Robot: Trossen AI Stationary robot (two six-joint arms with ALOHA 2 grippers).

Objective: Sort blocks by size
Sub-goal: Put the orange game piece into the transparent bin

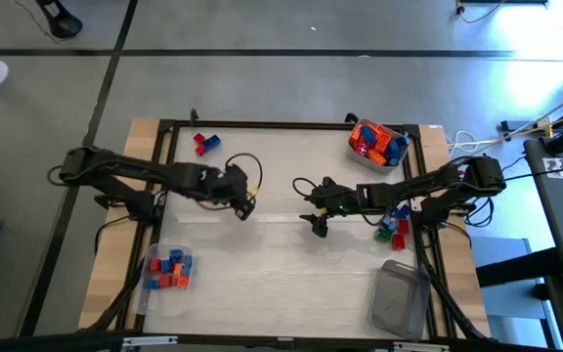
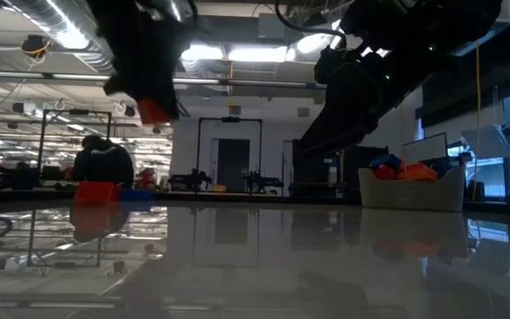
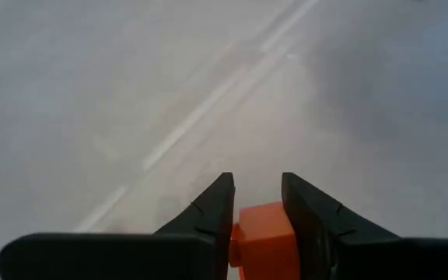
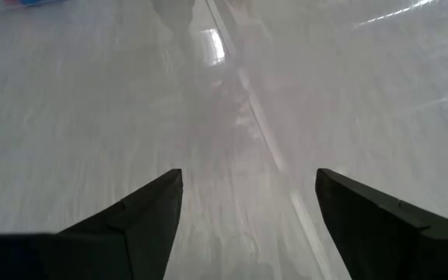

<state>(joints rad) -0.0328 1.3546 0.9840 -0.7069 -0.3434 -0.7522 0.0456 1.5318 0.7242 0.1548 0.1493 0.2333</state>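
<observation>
My left gripper (image 3: 257, 183) is shut on a small orange block (image 3: 263, 237) and stands over the table's middle left (image 1: 246, 206); in the low view the block (image 2: 153, 110) is well above the tabletop. My right gripper (image 4: 247, 204) is open and has nothing between its fingers, over the table's middle (image 1: 316, 223). A red and a blue block (image 1: 205, 143) lie on the table at the far left. More blocks (image 1: 394, 225) lie under the right arm. My left gripper pinches the orange block's two opposite sides (image 3: 238, 233) between its two fingers. The fingers slant down from the table's left side. The block is lifted clear of the table.
A clear tub (image 1: 377, 145) heaped with orange, red and blue blocks stands at the far right. Another tub (image 1: 169, 269), near left, holds several small orange and blue blocks. A third tub (image 1: 399, 298) stands near right. A table frame (image 1: 262, 124) borders the surface.
</observation>
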